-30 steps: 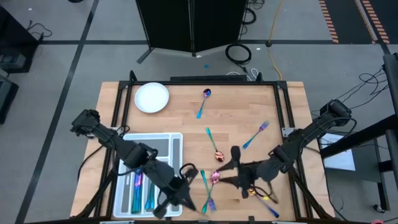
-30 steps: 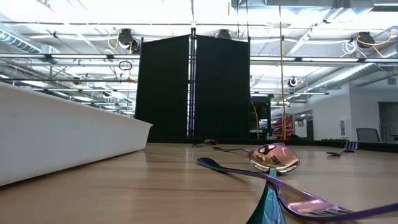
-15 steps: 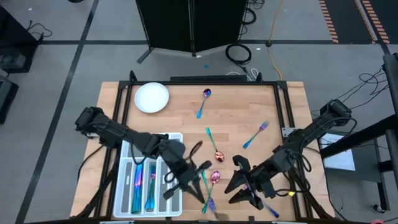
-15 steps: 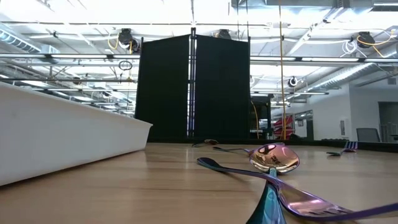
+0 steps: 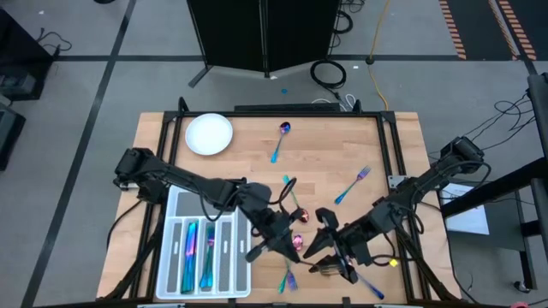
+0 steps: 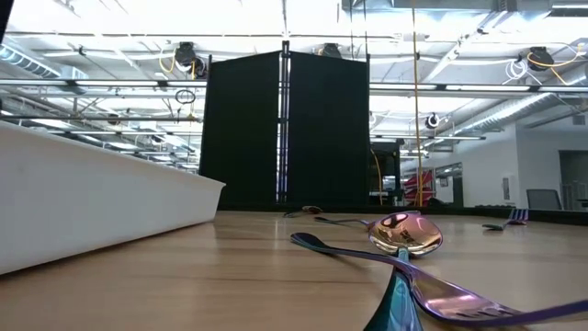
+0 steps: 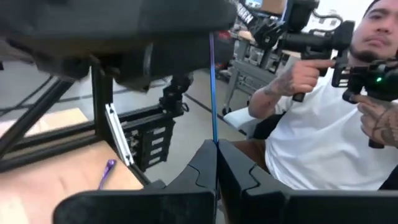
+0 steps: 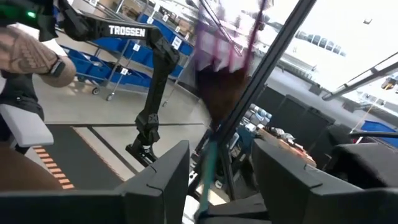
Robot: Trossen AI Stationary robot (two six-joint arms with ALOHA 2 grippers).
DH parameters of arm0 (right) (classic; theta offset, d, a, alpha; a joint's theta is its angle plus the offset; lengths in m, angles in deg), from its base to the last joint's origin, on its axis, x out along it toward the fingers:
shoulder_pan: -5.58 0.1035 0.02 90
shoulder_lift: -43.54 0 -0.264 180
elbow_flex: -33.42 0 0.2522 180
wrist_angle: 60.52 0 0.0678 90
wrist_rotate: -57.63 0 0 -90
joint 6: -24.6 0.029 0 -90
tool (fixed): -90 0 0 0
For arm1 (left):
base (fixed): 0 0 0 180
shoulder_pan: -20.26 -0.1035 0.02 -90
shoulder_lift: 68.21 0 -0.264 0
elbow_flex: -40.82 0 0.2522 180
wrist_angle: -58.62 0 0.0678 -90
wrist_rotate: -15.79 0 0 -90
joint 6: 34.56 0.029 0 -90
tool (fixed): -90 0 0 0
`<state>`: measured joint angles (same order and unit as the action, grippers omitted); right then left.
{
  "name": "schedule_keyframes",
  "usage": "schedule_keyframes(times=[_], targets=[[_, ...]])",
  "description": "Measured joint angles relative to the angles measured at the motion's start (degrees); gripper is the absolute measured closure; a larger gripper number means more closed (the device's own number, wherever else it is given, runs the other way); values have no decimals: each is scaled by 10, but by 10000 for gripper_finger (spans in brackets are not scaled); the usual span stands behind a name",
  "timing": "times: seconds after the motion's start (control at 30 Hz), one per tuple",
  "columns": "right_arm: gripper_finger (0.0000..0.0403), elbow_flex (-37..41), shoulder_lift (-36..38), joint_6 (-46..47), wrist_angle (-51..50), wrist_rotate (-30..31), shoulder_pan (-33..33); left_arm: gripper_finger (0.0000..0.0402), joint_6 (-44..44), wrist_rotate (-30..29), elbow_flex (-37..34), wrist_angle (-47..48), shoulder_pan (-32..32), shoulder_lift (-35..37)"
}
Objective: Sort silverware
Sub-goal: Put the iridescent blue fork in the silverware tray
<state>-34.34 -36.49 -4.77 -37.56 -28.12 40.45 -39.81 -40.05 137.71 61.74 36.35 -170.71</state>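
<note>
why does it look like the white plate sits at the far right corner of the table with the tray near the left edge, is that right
Not quite. In the high view the white plate sits at the far left corner of the table, not the right. The tray is near the left edge, as you said.

Iridescent silverware [image 5: 276, 143] lies scattered flat across the wooden table, several pieces crossing near its front edge.

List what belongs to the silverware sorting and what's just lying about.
Job: spoon, fork, sorted pieces, their tray, held piece in left claw.
Lying about: white plate, floor cable.
</note>
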Motion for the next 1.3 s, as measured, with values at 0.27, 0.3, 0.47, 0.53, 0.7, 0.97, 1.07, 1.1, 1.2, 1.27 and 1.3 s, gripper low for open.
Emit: schedule_keyframes(times=[0.27,0.3,0.47,0.53,0.7,0.97,1.07,1.1,1.2,1.27,1.3], targets=[[266,0,0,-2,-6,-1,0,402,-14,30,0,-10,-7,0],[276,0,0,-5,-6,-1,0,402,-15,30,0,-10,-7,0],[339,0,0,-13,-7,-28,-1,402,-20,31,0,-10,-13,0],[361,0,0,-13,-2,-30,-1,402,-31,31,0,-10,-16,0],[390,0,0,-13,0,-30,-1,402,-34,31,0,-9,-20,0],[400,0,0,5,-2,-27,-1,397,-32,20,0,-7,-20,0],[401,0,0,39,-5,-9,-1,375,-7,3,0,8,-20,0],[401,0,0,54,-7,3,0,365,3,-3,0,13,-21,0],[402,0,0,94,-16,37,3,332,28,-34,0,42,-25,9],[402,0,3,108,-36,73,8,312,42,-53,0,75,-31,19],[402,0,6,114,-50,97,12,304,46,-63,0,93,-35,24]])
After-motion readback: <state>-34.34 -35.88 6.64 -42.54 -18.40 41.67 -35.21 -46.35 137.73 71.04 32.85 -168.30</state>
